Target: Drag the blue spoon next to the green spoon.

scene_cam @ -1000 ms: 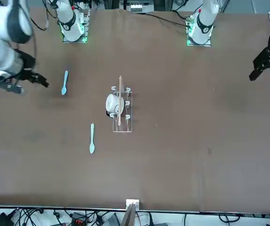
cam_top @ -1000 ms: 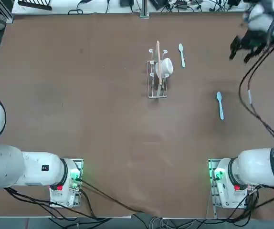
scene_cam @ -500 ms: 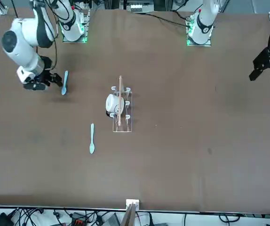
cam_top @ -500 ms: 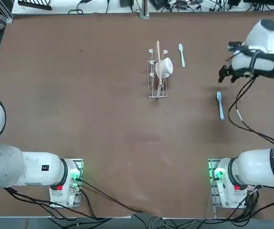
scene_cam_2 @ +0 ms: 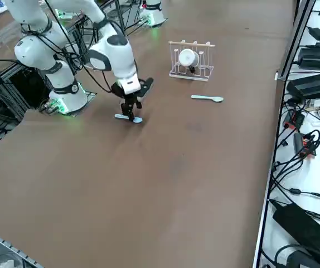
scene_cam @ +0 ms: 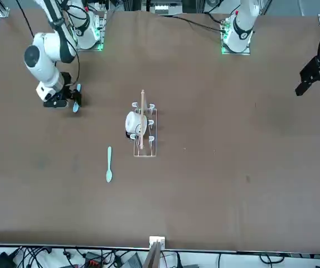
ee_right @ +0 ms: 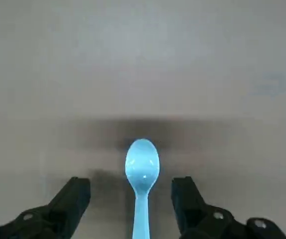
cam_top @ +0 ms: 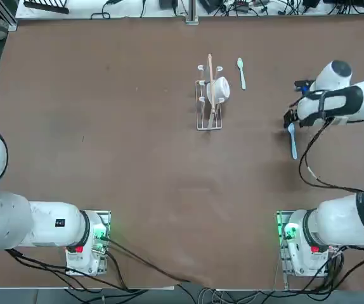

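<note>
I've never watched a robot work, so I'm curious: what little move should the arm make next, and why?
Probably lower the right gripper a touch, then close it. Its fingers stand open on either side of the blue spoon, which lies between them ungripped, while the green spoon lies farther from the arms' bases.

As you work the table, two plastic spoons lie near one wire rack (scene_cam_2: 192, 60): one green spoon (scene_cam_2: 207, 98), just beside the rack, and one blue spoon (scene_cam_2: 129, 118), farther from it. The rack carries one white cup (scene_cam_2: 188, 58), the lone cup in your view. Your one right gripper (ee_right: 131, 196), with its two fingers (ee_right: 73, 204), hovers at the blue spoon, on the rack's same side as the green one.
</note>
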`<control>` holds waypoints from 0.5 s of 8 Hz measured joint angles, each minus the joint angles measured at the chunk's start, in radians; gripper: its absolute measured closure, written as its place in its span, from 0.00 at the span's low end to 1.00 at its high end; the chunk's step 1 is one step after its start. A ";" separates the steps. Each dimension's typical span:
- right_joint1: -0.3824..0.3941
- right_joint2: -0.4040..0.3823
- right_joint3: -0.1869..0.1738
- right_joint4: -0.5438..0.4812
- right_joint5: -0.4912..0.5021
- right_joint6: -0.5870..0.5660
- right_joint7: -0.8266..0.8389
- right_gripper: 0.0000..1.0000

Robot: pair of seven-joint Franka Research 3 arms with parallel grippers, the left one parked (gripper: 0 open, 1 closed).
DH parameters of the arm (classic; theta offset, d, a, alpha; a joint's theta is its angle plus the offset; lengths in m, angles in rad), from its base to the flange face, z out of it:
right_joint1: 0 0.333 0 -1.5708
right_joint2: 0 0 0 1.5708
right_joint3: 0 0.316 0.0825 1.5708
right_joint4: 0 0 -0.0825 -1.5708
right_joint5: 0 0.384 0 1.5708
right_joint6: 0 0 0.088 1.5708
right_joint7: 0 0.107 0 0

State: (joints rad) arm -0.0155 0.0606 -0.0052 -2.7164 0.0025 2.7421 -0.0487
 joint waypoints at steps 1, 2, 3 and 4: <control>-0.002 0.017 -0.001 -0.002 0.000 0.001 0.000 0.00; -0.009 0.022 -0.003 -0.010 0.000 0.001 0.000 0.00; -0.013 0.022 -0.005 -0.019 0.000 0.001 0.000 0.00; -0.018 0.022 -0.005 -0.028 0.000 0.001 0.000 0.00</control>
State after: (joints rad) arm -0.0337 0.0823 -0.0105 -2.7443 0.0026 2.7432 -0.0486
